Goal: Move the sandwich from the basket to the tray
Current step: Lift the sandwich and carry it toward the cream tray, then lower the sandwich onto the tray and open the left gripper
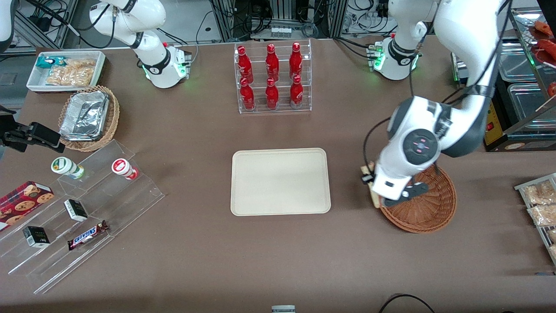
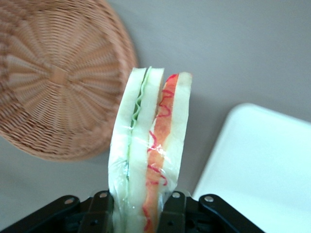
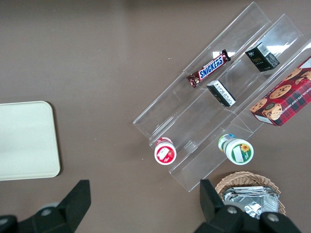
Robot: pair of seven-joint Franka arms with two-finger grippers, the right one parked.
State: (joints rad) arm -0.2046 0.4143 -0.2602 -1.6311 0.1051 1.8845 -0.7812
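Observation:
My left gripper (image 2: pixel 137 213) is shut on the sandwich (image 2: pixel 148 155), a clear-wrapped wedge of white bread with green and red filling, pinched between both black fingers (image 2: pixel 99 213). It hangs lifted above bare table between the basket (image 2: pixel 53 82) and the tray (image 2: pixel 262 165). In the front view the gripper (image 1: pixel 377 191) sits under the white wrist at the reddish-brown wicker basket's (image 1: pixel 430 208) rim nearest the cream tray (image 1: pixel 280 181). Only a strip of the sandwich (image 1: pixel 370 182) shows beside the wrist. The basket looks empty where it is visible.
A clear rack of red bottles (image 1: pixel 273 76) stands farther from the front camera than the tray. Toward the parked arm's end are a stepped acrylic shelf of snacks (image 1: pixel 87 204), a tan basket of foil trays (image 1: pixel 89 117) and a white bin (image 1: pixel 65 69). Bagged snacks (image 1: pixel 538 200) lie toward the working arm's end.

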